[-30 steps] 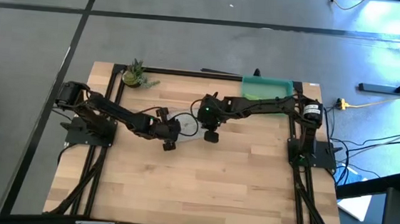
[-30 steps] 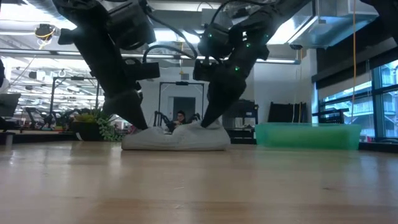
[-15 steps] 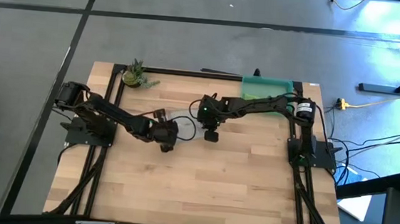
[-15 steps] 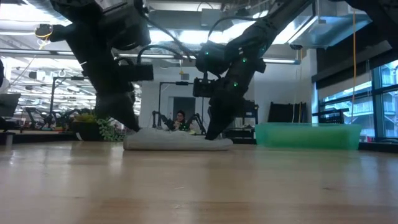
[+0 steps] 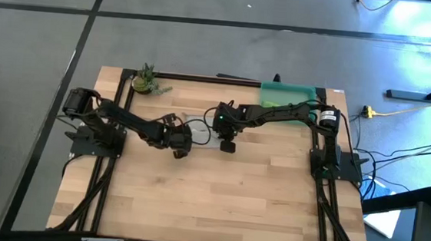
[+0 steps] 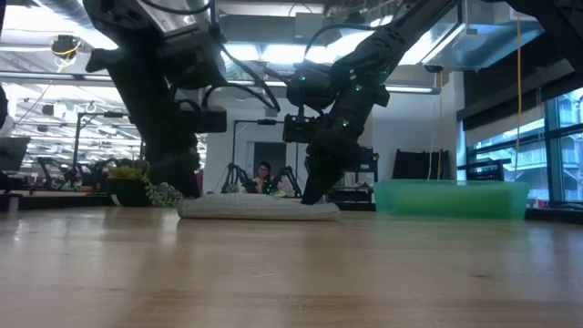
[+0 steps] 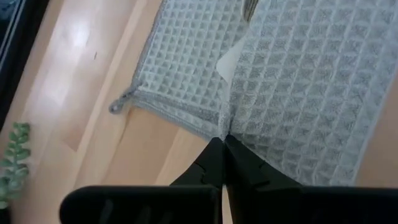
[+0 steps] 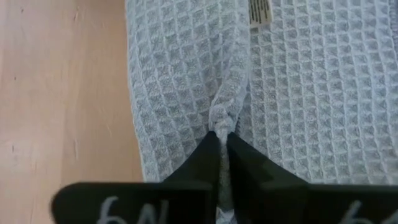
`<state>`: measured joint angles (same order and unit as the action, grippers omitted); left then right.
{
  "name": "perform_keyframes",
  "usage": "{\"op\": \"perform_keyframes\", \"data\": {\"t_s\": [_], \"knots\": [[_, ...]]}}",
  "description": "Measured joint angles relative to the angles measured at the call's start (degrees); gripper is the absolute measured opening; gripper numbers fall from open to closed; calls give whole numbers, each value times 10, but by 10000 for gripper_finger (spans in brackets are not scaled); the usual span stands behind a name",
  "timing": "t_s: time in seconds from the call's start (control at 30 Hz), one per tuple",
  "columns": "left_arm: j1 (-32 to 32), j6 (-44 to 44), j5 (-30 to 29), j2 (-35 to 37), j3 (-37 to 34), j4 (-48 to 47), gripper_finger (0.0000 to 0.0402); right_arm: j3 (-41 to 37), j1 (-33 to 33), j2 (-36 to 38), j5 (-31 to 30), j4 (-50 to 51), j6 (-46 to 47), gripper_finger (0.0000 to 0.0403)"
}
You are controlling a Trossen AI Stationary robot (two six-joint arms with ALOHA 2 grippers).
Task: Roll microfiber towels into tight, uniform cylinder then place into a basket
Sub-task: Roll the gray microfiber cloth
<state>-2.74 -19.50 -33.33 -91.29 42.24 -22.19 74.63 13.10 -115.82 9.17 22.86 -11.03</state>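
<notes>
The grey towel (image 8: 186, 93) is soft cloth with a raised waffle weave, matt, and a small printed label (image 8: 260, 11) is sewn on it. Beneath the towel, the table (image 5: 217, 198) is pale wood in planks, smooth with a slight sheen. Beside the towel, the basket (image 6: 451, 198) looks like translucent teal plastic. The gripper fingers (image 7: 239, 171) on the towel are matt black, probably plastic.

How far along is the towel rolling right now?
Early. Done: the basket has a green towel in it. In hand: the left gripper and right gripper each pinch a fold of the grey towel, which lies low and flat on the table. Left: rolling it tight, moving it to the basket.
</notes>
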Motion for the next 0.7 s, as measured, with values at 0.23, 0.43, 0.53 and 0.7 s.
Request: {"op": "perform_keyframes", "data": {"t_s": [0.23, 0.43, 0.53, 0.7], "knots": [[18, 46, 15, -33, 0, 33, 0, 0, 0, 0, 0, 3, 1, 76], [25, 51, 18, -33, 0, 36, 0, 0, 0, -1, -1, 2, -13, 115], [25, 51, 19, -33, 0, 36, 0, -1, 0, -1, -2, -4, -15, 144], [25, 51, 24, -33, 0, 36, 0, 25, 2, 1, -47, 29, 9, 182]]}}
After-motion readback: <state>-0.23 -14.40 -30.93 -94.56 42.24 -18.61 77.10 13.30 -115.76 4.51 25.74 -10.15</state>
